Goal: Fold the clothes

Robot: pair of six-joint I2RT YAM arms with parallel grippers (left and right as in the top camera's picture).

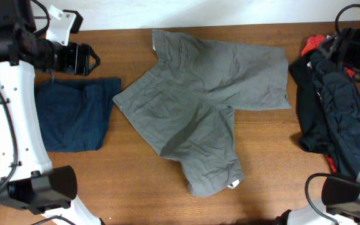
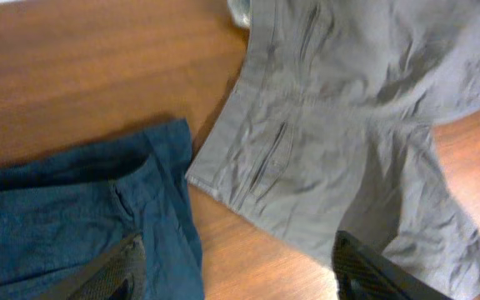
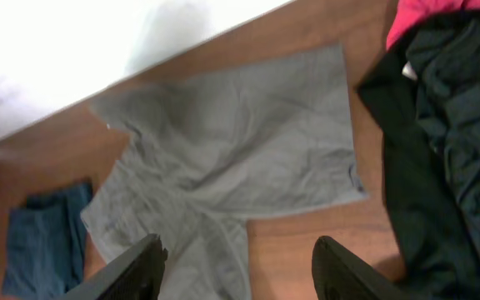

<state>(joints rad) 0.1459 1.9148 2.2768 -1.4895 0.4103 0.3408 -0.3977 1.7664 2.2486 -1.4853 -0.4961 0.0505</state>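
The clothes, a pair of grey shorts (image 1: 199,100), lie spread flat in the middle of the table. One leg reaches right toward the dark pile and the other points to the near edge, where a small white label (image 1: 233,184) shows. My left gripper (image 1: 96,60) hovers left of the shorts, above the table's back left. In the left wrist view it (image 2: 238,246) is open and empty, with the shorts (image 2: 348,125) ahead of it. My right gripper (image 3: 238,250) is raised high at the right, open and empty, looking down on the shorts (image 3: 223,158).
A dark navy garment (image 1: 70,115) lies folded to the left of the shorts, almost touching them. A heap of black and red garments (image 1: 333,112) fills the right edge. The back edge of the table (image 1: 124,30) runs just behind the shorts.
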